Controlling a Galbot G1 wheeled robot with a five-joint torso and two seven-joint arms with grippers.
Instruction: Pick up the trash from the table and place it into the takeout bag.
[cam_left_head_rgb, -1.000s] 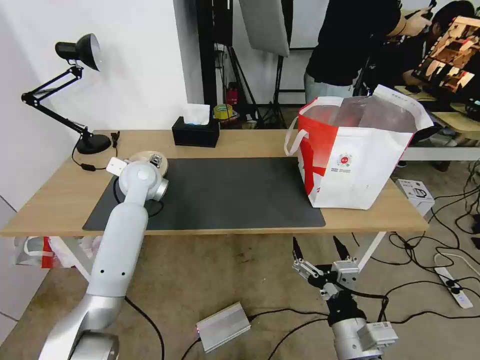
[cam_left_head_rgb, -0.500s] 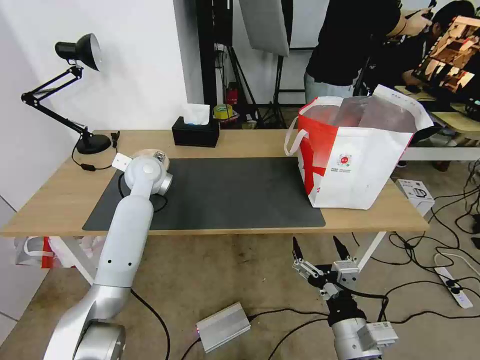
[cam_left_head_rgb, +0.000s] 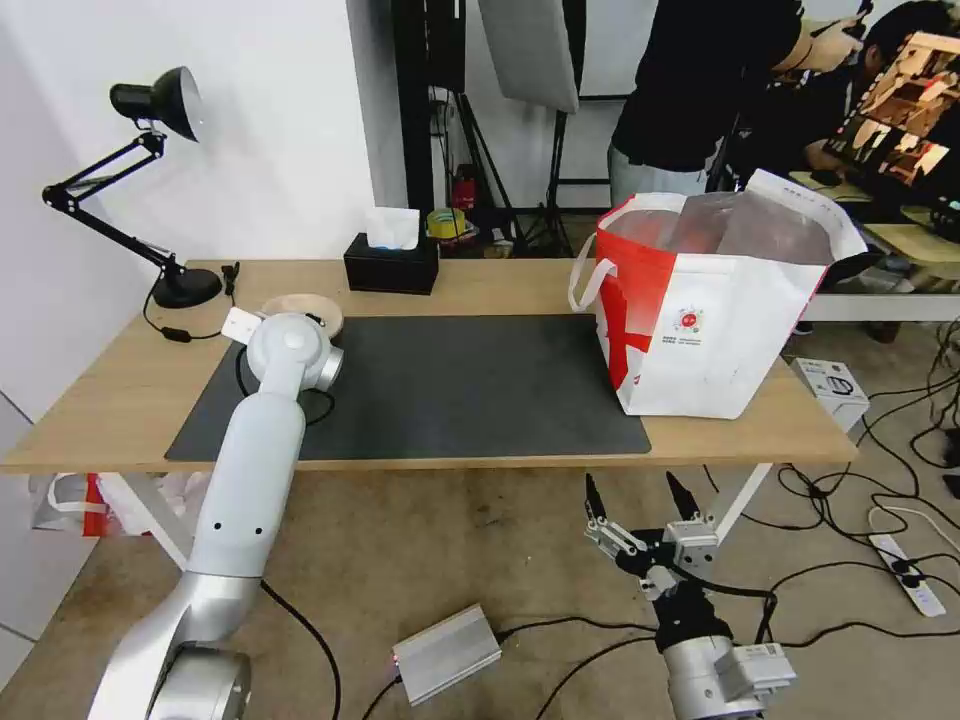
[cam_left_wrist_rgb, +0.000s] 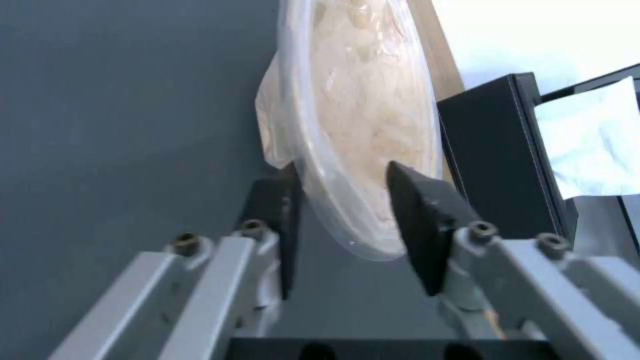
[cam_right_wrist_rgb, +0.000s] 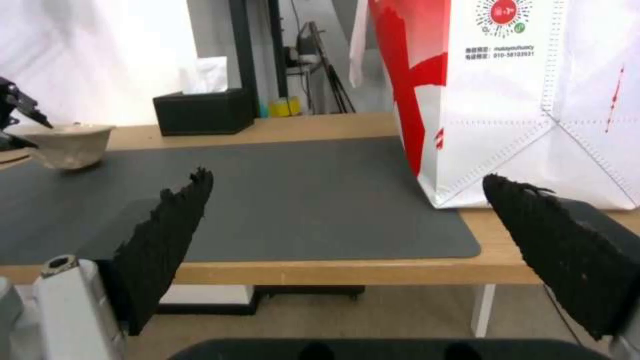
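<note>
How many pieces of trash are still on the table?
1: the beige bowl, at the mat's far left corner, its rim between the left end effector's fingers. Other pieces may be hidden inside the takeout bag.

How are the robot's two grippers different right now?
The left gripper is over the table, its fingers either side of the beige bowl's rim; the right gripper is in front of the table's front edge with nothing between its fingers. The left gripper's fingers are close together around the rim; the right gripper's are spread wide. Both have black fingers on grey metal links.
</note>
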